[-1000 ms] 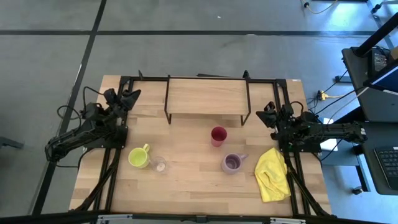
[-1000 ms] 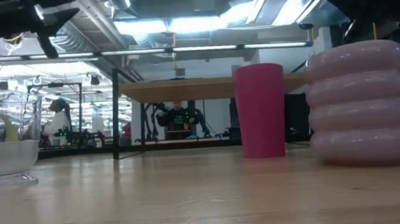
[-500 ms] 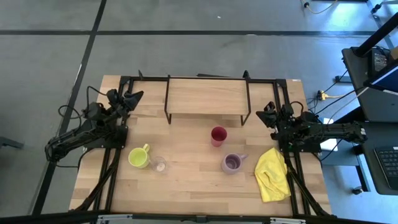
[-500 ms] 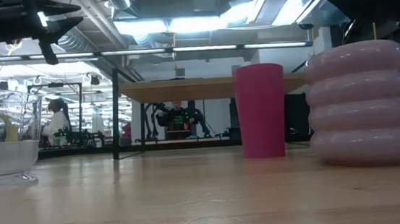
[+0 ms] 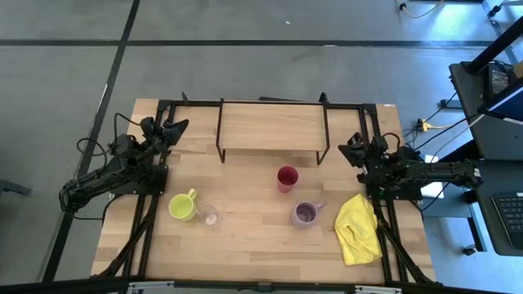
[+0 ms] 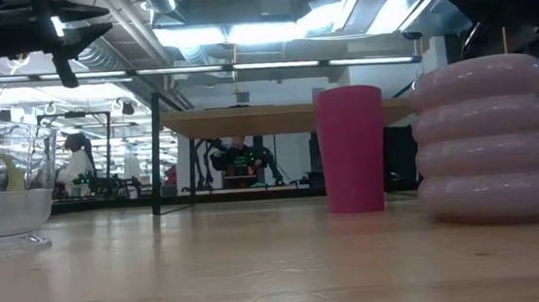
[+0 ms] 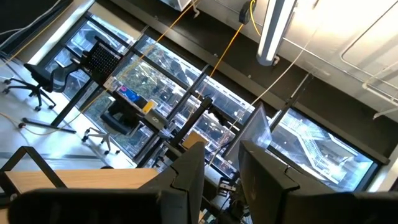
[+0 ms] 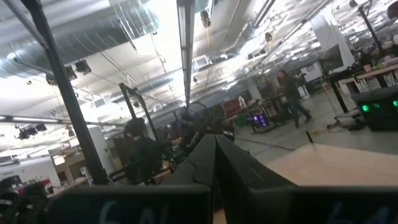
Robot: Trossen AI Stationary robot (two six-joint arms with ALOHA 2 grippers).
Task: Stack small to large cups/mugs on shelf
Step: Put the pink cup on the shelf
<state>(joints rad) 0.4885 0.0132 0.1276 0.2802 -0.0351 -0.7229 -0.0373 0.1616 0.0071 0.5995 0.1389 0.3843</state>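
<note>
While four cups (image 5: 287, 178) stand, one shelf (image 5: 272, 126) waits.

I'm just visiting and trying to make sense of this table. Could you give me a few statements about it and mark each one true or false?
1. The shelf has no cups on it. True.
2. The red cup stands inside the lilac mug. False: they stand apart on the table.
3. The tiny clear glass sits right beside the yellow-green mug. True.
4. The right claw holds the yellow cloth. False: it is shut on nothing; the cloth lies on the table.
5. The left claw grips a mug. False: it is open, holding nothing, near the shelf's left end.
</note>
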